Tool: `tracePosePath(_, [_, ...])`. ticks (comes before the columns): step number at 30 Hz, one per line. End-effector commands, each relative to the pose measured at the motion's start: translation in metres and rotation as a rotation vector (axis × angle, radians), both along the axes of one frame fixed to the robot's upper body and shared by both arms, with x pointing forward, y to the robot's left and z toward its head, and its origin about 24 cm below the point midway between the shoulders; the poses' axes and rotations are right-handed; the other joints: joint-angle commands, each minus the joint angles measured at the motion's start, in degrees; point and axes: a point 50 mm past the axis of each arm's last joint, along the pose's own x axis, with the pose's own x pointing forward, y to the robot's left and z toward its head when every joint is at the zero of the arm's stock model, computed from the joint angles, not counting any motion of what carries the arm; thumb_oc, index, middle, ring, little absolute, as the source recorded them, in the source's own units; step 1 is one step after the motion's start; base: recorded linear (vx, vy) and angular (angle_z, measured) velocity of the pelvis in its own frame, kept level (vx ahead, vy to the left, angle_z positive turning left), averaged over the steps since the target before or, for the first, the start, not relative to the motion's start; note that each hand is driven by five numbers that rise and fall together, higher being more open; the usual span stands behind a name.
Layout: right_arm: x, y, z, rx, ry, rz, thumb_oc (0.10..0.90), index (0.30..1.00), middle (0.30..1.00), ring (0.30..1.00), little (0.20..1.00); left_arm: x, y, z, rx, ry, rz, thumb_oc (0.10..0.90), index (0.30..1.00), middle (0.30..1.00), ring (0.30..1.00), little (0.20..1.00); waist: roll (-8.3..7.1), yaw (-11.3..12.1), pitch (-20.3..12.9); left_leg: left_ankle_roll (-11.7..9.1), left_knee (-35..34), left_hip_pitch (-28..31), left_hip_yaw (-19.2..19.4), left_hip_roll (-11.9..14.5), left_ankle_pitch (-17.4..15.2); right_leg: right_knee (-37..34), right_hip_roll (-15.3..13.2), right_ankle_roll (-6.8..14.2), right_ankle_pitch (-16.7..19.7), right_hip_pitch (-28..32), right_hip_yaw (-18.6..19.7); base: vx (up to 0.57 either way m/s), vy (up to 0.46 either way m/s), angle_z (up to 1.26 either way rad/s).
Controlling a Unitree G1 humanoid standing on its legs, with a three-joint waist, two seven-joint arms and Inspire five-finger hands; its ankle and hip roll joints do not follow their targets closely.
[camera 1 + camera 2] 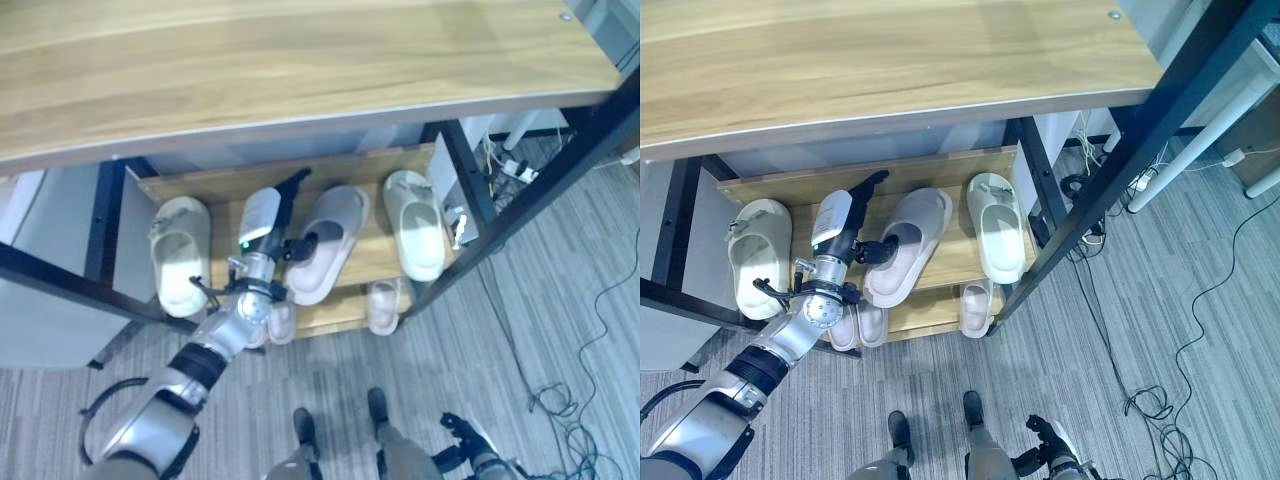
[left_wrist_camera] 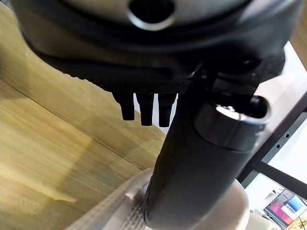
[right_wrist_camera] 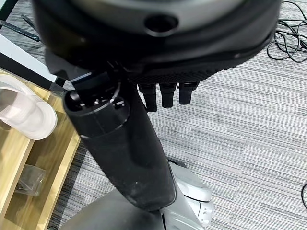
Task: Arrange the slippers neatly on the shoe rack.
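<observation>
Three pale slippers lie on the wooden shoe rack's upper shelf. The left slipper and the right slipper point straight back. Between them the middle slipper lies askew, its toe swung to the right. My left hand rests on the shelf just left of that slipper, fingers straight and aimed at the back. Its thumb reaches into the middle slipper's foot opening and presses there. Low beside me, my right hand hangs over the floor, fingers relaxed and holding nothing.
A wide wooden tabletop overhangs the rack. Black frame posts flank the shelf. The lower shelf holds more small pale slippers. A power strip and cables lie on the grey floor to the right.
</observation>
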Motion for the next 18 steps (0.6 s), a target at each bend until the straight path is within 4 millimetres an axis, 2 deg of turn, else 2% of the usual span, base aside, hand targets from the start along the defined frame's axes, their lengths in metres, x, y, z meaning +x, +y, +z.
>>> tracePosePath(1, [0.003, -0.004, 0.005, -0.023, -0.039, 0.047, 0.8, 0.9, 0.9, 0.9, 0.9, 0.017, -0.001, 0.07, -0.116, -0.228, -0.029, 0.4, 0.3, 0.3, 0.3, 0.3, 0.14, 0.13, -2.06, -1.87, -0.37, 1.95, -3.27, 0.5, -5.93, 0.01, -1.29, 5.1, -3.62, 2.2, -2.02, 0.04, -0.017, -0.01])
tracePosePath(11, [-0.015, -0.002, -0.003, -0.012, 0.022, 0.033, 0.8, 0.9, 0.9, 0.9, 0.9, -0.001, -0.008, 0.045, -0.2, -0.151, -0.116, 0.4, 0.3, 0.3, 0.3, 0.3, 0.48, 1.03, -2.61, -2.08, -0.37, 4.99, -4.37, 0.7, -6.42, 0.01, -0.85, 4.5, -5.24, 5.84, -3.28, 0.01, -0.014, 0.0])
tracePosePath(14, [-0.023, 0.0, -0.006, 0.009, 0.047, -0.001, 0.8, 0.9, 0.9, 0.9, 0.9, -0.027, -0.003, 0.032, -0.326, -0.143, -0.161, 0.4, 0.3, 0.3, 0.3, 0.3, 0.41, 2.7, -3.01, -2.18, -0.37, 6.78, -5.38, 0.84, -6.57, 0.01, -0.68, 4.04, -6.31, 8.5, -4.39, 0.04, -0.071, 0.24])
tracePosePath(15, [-0.029, 0.001, -0.008, 0.021, 0.066, -0.024, 0.8, 0.9, 0.9, 0.9, 0.9, -0.049, 0.001, 0.022, -0.443, -0.119, -0.199, 0.4, 0.3, 0.3, 0.3, 0.3, 0.34, 3.83, -3.28, -2.22, -0.37, 7.86, -6.09, 0.86, -6.57, 0.01, -0.6, 3.69, -6.88, 10.1, -5.28, 0.02, -0.071, 0.3])
tracePosePath(17, [-0.032, 0.0, -0.01, 0.025, 0.077, -0.037, 0.8, 0.9, 0.9, 0.9, 0.9, -0.063, 0.003, 0.014, -0.506, -0.079, -0.233, 0.4, 0.3, 0.3, 0.3, 0.3, 0.34, 4.67, -3.37, -2.25, -0.37, 8.46, -6.73, 0.91, -6.47, 0.01, -0.54, 3.4, -7.31, 11.3, -6.0, 0.0, -0.056, 0.22])
tracePosePath(18, [-0.032, 0.0, -0.01, 0.025, 0.077, -0.036, 0.8, 0.9, 0.9, 0.9, 0.9, -0.063, 0.003, 0.014, -0.506, -0.079, -0.232, 0.4, 0.3, 0.3, 0.3, 0.3, 0.34, 4.63, -3.37, -2.25, -0.37, 8.48, -6.75, 0.91, -6.47, 0.01, -0.54, 3.4, -7.32, 11.33, -6.02, 0.0, -0.044, 0.39])
